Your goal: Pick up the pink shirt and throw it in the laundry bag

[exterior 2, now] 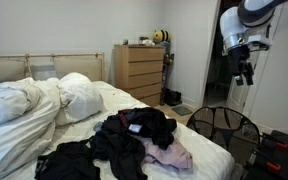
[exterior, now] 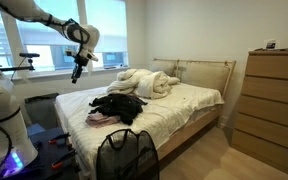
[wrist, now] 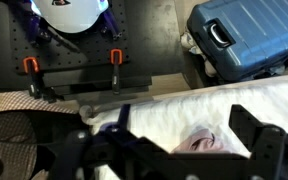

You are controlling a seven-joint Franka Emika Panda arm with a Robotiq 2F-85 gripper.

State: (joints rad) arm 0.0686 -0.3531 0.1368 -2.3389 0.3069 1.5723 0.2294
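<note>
The pink shirt [exterior: 98,118] lies on the bed at the edge of a pile of dark clothes [exterior: 121,105]. It shows in both exterior views [exterior 2: 170,157] and in the wrist view [wrist: 196,142]. The laundry bag [exterior: 124,155] is a black mesh hamper standing on the floor beside the bed, also in an exterior view [exterior 2: 224,125]. My gripper [exterior: 77,70] hangs high in the air above the bedside, well clear of the shirt [exterior 2: 246,72]. In the wrist view its jaws [wrist: 169,160] are open and empty, with the shirt far below between them.
A white duvet and pillows [exterior 2: 34,100] are bunched at the head of the bed. A wooden dresser [exterior: 269,100] stands by the wall. A blue suitcase [wrist: 239,35] is on the floor beside the bed, and the robot's base is on a black table.
</note>
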